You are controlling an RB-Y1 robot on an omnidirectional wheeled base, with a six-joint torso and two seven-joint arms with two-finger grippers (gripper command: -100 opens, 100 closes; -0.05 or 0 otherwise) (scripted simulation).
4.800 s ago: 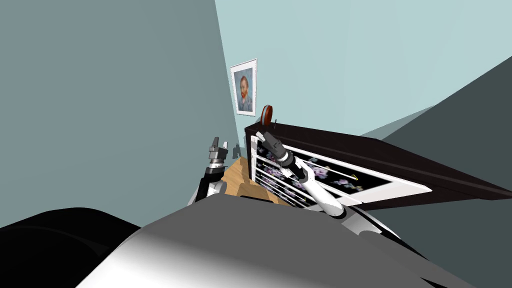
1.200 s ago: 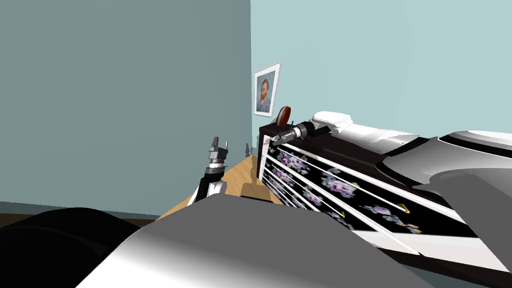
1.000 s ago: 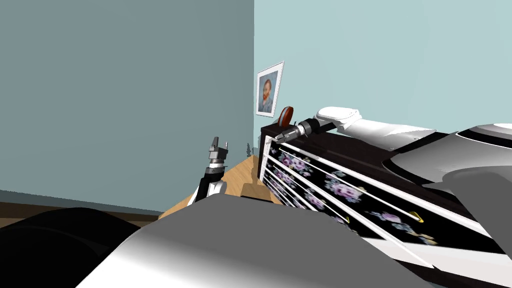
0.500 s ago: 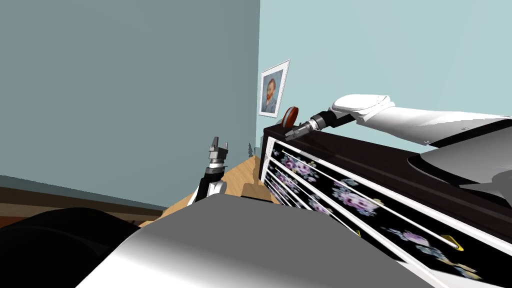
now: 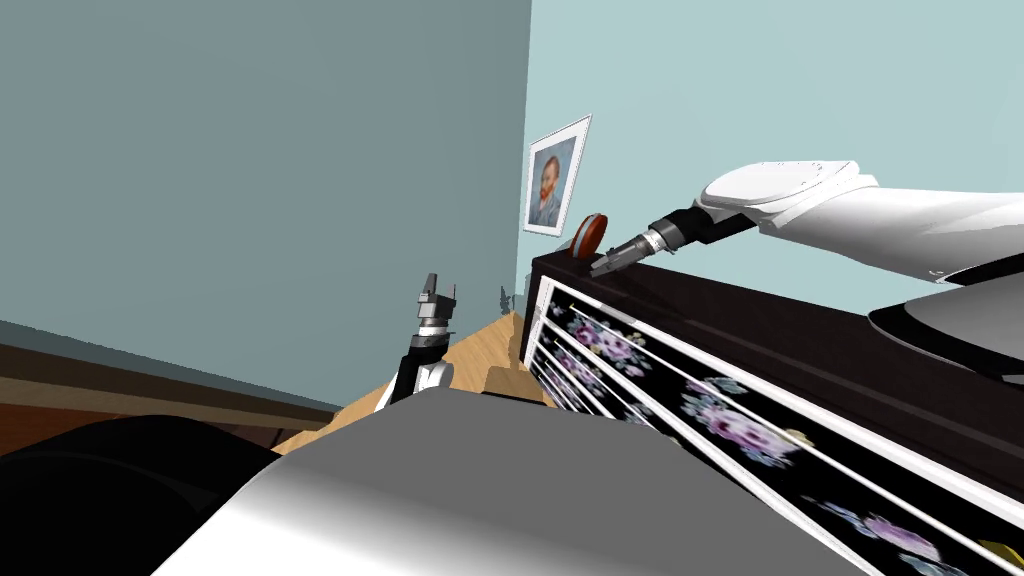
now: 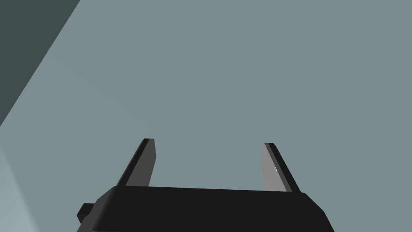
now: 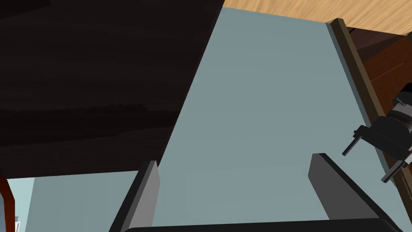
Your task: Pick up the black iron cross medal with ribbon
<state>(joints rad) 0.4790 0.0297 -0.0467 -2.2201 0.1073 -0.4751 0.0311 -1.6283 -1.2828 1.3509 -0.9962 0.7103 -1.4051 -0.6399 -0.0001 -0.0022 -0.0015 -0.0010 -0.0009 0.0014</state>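
Two grippers spread, both empty: right gripper (image 5: 601, 268) low over dark dresser top (image 5: 760, 322), left gripper (image 5: 437, 292) idle aside. Target: thin black medal by red-brown disc at dresser's far corner, just beside right gripper. Probably small, stiff, light, tips easily; pinch flat faces. Room: pale blue walls (image 5: 760, 80), framed portrait (image 5: 556, 180) behind.

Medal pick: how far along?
Done: the right tool hangs over the far corner of the dark dresser, just short of the red-brown disc standing there, beside the black medal. In hand: nothing; its fingers are open with nothing between them. The left tool is open too, held upright clear of the dresser. Left: close in on the medal, grip, lift.
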